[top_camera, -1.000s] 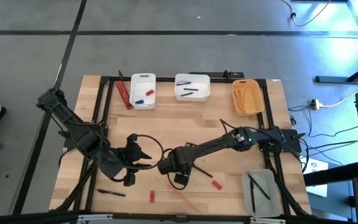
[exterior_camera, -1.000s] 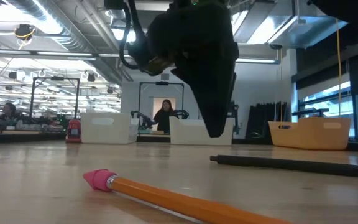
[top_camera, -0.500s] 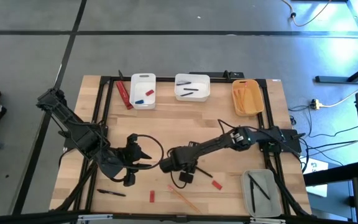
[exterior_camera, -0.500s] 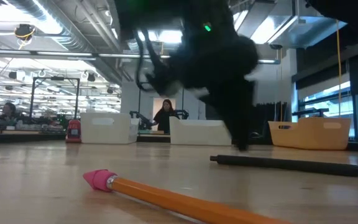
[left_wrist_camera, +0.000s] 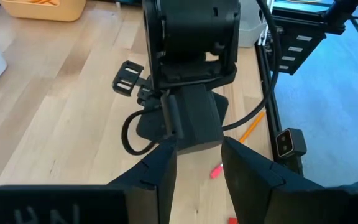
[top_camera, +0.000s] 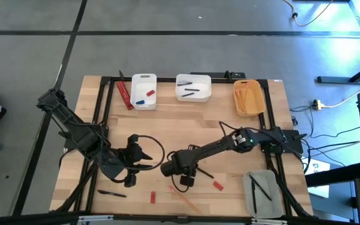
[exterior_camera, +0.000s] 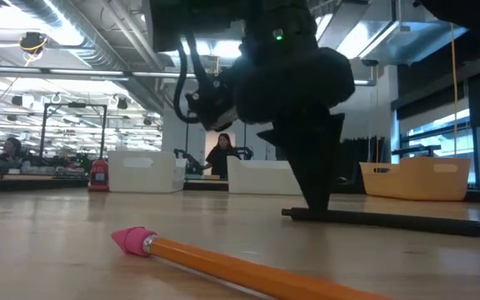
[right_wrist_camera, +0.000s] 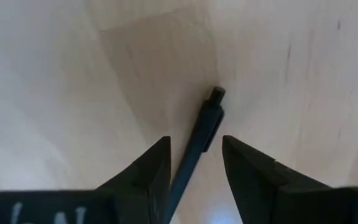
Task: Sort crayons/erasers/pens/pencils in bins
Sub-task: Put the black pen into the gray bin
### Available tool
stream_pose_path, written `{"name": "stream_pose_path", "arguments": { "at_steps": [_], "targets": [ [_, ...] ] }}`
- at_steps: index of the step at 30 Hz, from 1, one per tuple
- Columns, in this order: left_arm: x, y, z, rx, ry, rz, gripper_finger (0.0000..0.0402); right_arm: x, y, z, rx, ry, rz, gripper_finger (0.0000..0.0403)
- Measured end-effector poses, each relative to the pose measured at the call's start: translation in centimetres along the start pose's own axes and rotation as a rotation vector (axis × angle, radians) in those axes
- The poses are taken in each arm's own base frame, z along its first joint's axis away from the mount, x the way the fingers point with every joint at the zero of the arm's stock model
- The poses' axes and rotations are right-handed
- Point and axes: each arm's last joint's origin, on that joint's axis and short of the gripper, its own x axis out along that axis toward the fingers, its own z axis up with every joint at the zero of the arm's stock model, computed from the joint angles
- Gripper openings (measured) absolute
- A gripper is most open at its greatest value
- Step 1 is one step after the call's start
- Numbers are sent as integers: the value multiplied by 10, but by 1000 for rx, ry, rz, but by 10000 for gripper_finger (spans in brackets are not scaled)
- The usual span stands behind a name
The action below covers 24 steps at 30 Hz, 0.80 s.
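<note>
Right gripper (right_wrist_camera: 194,140) down at the tabletop, near the middle of the table's near half, fingers apart and astride one end of a black pen (right_wrist_camera: 205,127), with bare wood showing between the pen and the fingers, so not clamped. Seen from table height as one dark finger tip of the gripper (exterior_camera: 317,200) set right at the left end of that pen (exterior_camera: 390,220), lying flat and stretching away to the right. Nearer the camera, an orange pencil (exterior_camera: 248,271) with a pink end, flat on the wood, apart from the pen. Just right of the pen, a small red piece (top_camera: 218,185); left of the pencil, another red piece (top_camera: 152,197); farther left along the near edge, a second pen (top_camera: 111,194). Left gripper (left_wrist_camera: 197,146) waiting just left of the right arm's wrist, fingers apart on nothing. Along the far edge, from left to right, narrow white bin (top_camera: 144,77), wider white bin (top_camera: 194,77) and yellow-orange bin (top_camera: 237,100); at the near right corner, translucent grey bin (top_camera: 249,197). Beyond the table, in the room, a person (exterior_camera: 222,157).
</note>
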Motion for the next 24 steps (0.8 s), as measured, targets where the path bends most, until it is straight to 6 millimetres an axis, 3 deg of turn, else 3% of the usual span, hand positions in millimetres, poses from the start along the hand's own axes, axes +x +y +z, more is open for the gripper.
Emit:
{"name": "stream_pose_path", "arguments": {
  "at_steps": [18, 24],
  "targets": [
    [0, 0, 0, -3, 0, 0, 119, 24, -10, 6, -86, 46, 69, 146],
    [0, 0, 0, -3, 0, -1, 119, 25, -17, 11, -101, 61, 110, 107]
  ]
}}
